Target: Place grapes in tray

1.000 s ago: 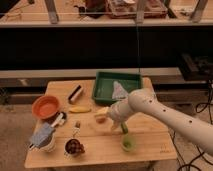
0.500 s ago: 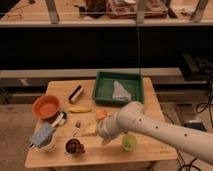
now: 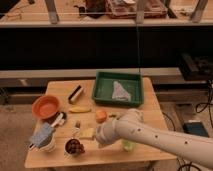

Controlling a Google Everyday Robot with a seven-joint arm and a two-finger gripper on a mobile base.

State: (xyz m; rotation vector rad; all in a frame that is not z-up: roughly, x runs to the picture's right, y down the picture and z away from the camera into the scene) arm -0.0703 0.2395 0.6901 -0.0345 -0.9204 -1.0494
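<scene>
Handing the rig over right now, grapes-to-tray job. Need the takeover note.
Claw: open and empty, low over the front of the table, just right of the grapes.
Grapes: at the front-left of the table, not gripped.
Tray: at the back-right of the table. It holds only a crumpled pale sheet, no grapes.
Done: nothing placed yet; the claw is merely close to the grapes.
Left: grasp the grapes, lift, carry them past the orange fruit to the tray, release.
</scene>
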